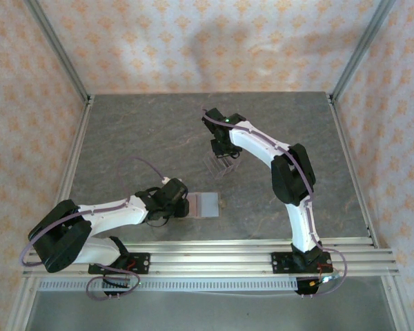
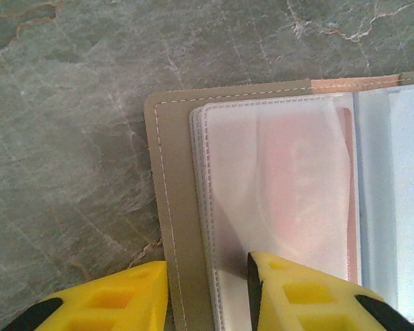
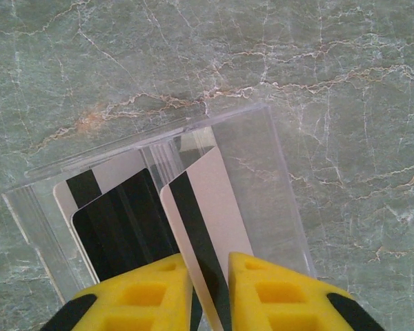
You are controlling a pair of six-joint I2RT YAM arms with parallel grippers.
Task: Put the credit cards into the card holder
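The card holder [image 1: 207,205] lies open and flat near the table's front. In the left wrist view it [image 2: 169,172] shows a tan stitched cover and clear sleeves [image 2: 276,179] with pink behind them. My left gripper [image 2: 207,296] stands open astride its left edge, one finger over the bare table and one finger [image 2: 297,296] on the sleeves. My right gripper [image 3: 210,289] is closing on a pale credit card [image 3: 207,214] with a black stripe, tilted in the clear stand [image 3: 269,172]. A black card [image 3: 124,221] and another striped card [image 3: 90,183] stand to its left.
The clear slotted stand [image 1: 225,165] sits mid-table under my right gripper [image 1: 224,150]. My left gripper [image 1: 176,200] rests astride the holder's left edge. Metal rails run along the table's front edge [image 1: 214,252], and patterned walls enclose the other three sides.
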